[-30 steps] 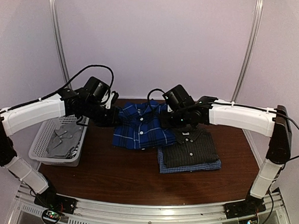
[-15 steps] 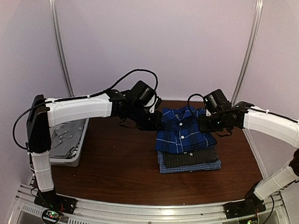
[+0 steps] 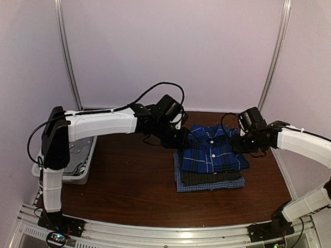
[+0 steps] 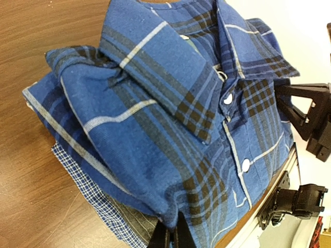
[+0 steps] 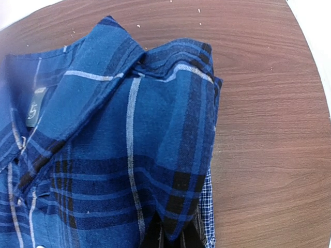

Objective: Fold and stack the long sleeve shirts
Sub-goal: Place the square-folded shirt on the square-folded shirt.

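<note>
The folded royal-blue plaid shirt [image 3: 212, 154] lies on top of the dark grey checked shirt [image 3: 212, 178], which lies on the pale blue fine-checked shirt [image 3: 207, 186], right of the table's middle. My left gripper [image 3: 182, 140] is shut on the plaid shirt's left edge [image 4: 178, 206]. My right gripper [image 3: 240, 147] is shut on its right edge [image 5: 189, 217]. The grey shirt [image 4: 137, 225] and pale blue shirt [image 4: 85, 183] peek out under it in the left wrist view. The pale blue shirt [image 5: 207, 206] also shows in the right wrist view.
A white mesh basket [image 3: 79, 167] with grey cloth inside stands at the table's left edge, partly behind my left arm. Brown wooden table [image 3: 130, 188]. Metal frame rail [image 3: 167, 235] runs along the near edge.
Both grippers carried the plaid shirt rightward from the table's middle onto the grey and pale blue stack. The left arm stretched far right; the right arm drew back.
</note>
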### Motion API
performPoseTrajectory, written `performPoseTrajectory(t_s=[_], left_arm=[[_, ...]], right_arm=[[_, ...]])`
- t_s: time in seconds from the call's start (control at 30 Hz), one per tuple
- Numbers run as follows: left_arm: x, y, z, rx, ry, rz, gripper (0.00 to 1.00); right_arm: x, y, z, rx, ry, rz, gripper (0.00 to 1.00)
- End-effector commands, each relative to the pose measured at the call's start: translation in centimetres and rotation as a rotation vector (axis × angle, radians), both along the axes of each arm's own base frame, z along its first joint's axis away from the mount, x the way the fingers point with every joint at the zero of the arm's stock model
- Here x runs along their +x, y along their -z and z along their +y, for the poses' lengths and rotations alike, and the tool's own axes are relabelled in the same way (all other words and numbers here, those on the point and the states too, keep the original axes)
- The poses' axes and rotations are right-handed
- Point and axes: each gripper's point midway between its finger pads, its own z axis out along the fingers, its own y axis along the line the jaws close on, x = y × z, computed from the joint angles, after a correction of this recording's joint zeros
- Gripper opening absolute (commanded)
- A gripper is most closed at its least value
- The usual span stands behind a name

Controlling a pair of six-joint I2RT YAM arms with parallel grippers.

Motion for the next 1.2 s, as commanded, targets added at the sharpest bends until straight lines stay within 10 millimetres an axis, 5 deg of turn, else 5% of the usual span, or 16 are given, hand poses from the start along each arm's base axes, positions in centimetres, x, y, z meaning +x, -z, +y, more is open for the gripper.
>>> performPoseTrajectory(t_s=[0.0, 0.17, 0.3, 0.43, 0.63, 0.73, 0.97, 1.17], left_arm=[[0.2, 1.0, -0.5, -0.015, -0.006, 0.001, 0.0], [-0.6, 6.0, 0.6, 0.05, -0.026, 0.062, 0.0], [-1.2, 8.3, 0.9, 0.075, -0.031, 0.091, 0.0], [-1.6, 8.6, 0.6, 0.071, -0.03, 0.095, 0.0], [-2.0, 8.2, 0.3, 0.057, -0.032, 0.095, 0.0], [-1.9, 8.1, 0.2, 0.047, -0.039, 0.096, 0.0], [-1.9, 7.7, 0.2, 0.037, -0.054, 0.092, 0.0], [-2.1, 8.2, 0.5, 0.045, -0.054, 0.1, 0.0]], right_arm=[[0.7, 1.8, -0.9, -0.01, 0.012, 0.006, 0.0], [0.7, 4.4, -2.4, -0.04, 0.043, 0.048, 0.11], [0.6, 4.8, -3.6, -0.092, 0.071, 0.065, 0.29], [0.5, 2.6, -4.6, -0.126, 0.111, 0.039, 0.48], [-0.4, -3.2, -4.0, -0.061, 0.112, -0.068, 0.48], [-1.4, -4.1, -1.8, 0.039, 0.064, -0.088, 0.42], [-4.6, 0.7, 2.5, 0.186, 0.004, -0.026, 0.29], [-7.2, 5.8, 1.8, 0.218, 0.055, 0.043, 0.29]])
